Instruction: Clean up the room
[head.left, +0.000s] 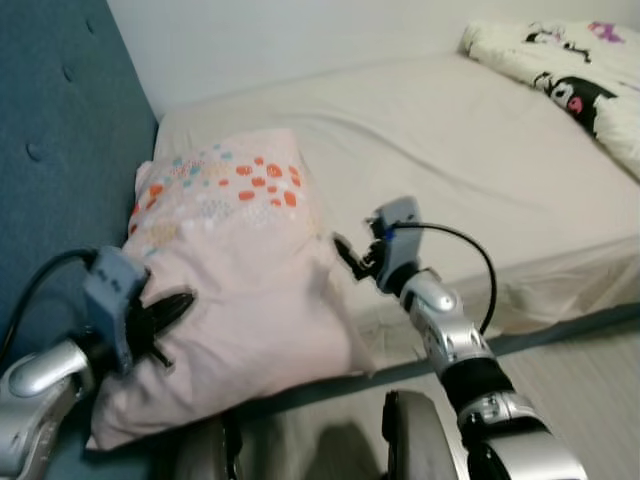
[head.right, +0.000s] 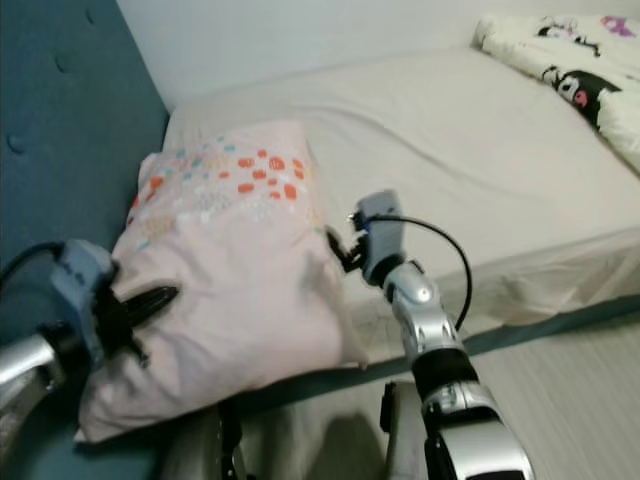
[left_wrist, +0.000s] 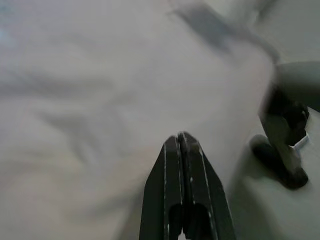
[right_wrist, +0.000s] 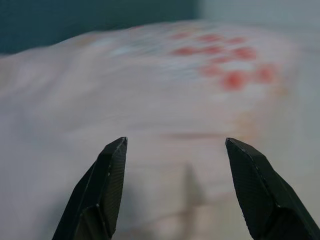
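Two grippers: both are working at one pink pillow (head.left: 235, 290), which is lying at the head end of the bed, leaning toward the blue headboard (head.left: 60, 150).
Left gripper (head.left: 165, 315): its fingers are shut and moving just over the pillow's near-left side; no fabric is pinched between them.
Right gripper (head.left: 350, 255): it is reaching at the pillow's right edge, fingers spread wide with the cover between and ahead of them, not yet closing.
Pillow's footing: its near corner is hanging past the mattress edge (head.left: 560, 270), so it is resting only partly on the bed.
Main risk: if the left side is still not pinching, a lift would be one-sided and the pillow would be sagging or sliding off toward the floor (head.left: 590, 370).
Second risk: thin cover slipping out of the right fingers if they close on loose cloth alone.
Far end: a patterned blanket (head.left: 570, 75) is lying bunched, well apart from the pillow.
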